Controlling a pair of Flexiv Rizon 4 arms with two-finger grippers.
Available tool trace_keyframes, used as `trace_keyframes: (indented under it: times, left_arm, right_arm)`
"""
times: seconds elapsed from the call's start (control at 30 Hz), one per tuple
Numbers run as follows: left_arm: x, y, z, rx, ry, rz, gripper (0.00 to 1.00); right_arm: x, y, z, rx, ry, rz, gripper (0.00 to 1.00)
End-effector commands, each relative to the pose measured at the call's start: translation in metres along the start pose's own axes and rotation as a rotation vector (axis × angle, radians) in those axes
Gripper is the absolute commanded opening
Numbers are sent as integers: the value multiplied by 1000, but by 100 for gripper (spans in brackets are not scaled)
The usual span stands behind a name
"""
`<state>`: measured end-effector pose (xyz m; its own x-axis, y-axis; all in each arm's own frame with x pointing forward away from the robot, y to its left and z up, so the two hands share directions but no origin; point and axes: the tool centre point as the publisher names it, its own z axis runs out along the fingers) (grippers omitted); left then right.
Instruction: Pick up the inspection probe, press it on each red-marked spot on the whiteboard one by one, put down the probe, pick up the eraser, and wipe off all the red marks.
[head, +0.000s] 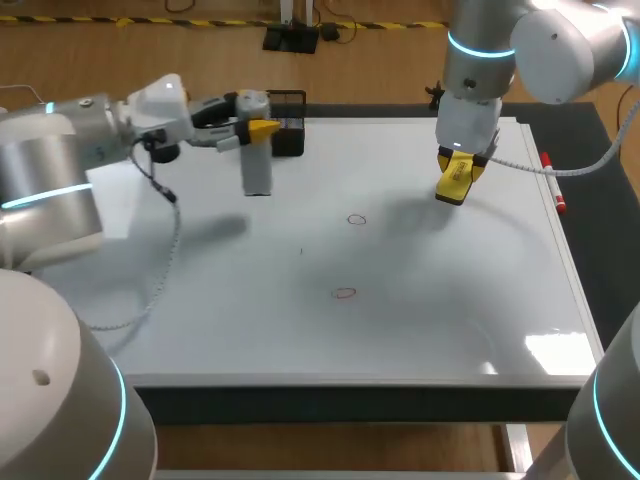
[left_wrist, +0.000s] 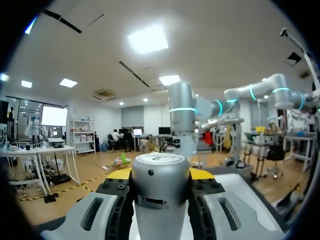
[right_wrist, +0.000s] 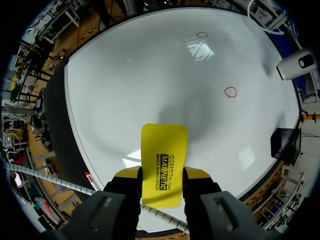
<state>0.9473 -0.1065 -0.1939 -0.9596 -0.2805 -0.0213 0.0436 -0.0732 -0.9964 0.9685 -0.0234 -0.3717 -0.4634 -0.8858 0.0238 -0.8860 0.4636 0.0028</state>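
My left gripper (head: 256, 127) is shut on the silver cylindrical probe (head: 258, 160), which is held upright with its lower end in the air above the whiteboard's (head: 450, 300) far left. In the left wrist view the probe (left_wrist: 160, 195) fills the gap between the fingers (left_wrist: 116, 200). Over the board's far right, my right gripper (head: 457, 172) is shut on the yellow eraser (head: 453, 183), held above the surface. The right wrist view shows the eraser (right_wrist: 165, 160) sticking out ahead of the gripper (right_wrist: 161, 181). Two red ring marks (head: 357, 220) (head: 345, 293) lie mid-board; the same marks (right_wrist: 230, 92) (right_wrist: 202, 35) show ahead of the eraser.
A black holder (head: 288, 125) stands at the board's far edge, just beyond the probe. A red marker (head: 553, 185) lies along the right edge of the board. The board's near half is bare white surface.
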Motion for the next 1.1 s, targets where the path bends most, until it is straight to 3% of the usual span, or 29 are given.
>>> trace_keyframes:
  times: [0.03,0.4,0.83,1.1]
  left_arm:
    - [0,-7,-46,2,-13,5,0]
    - [-15,-5,-92,-4,-68,10,0]
    - [-13,-9,-109,-1,-67,39,0]
    - [-13,-9,-109,-1,-67,39,0]
  right_arm:
    - [0,-1,-1,1,2,-1,0]
    - [0,-1,-1,1,2,-1,0]
    - [0,-1,-1,1,2,-1,0]
    - [-32,25,-5,29,41,-94,0]
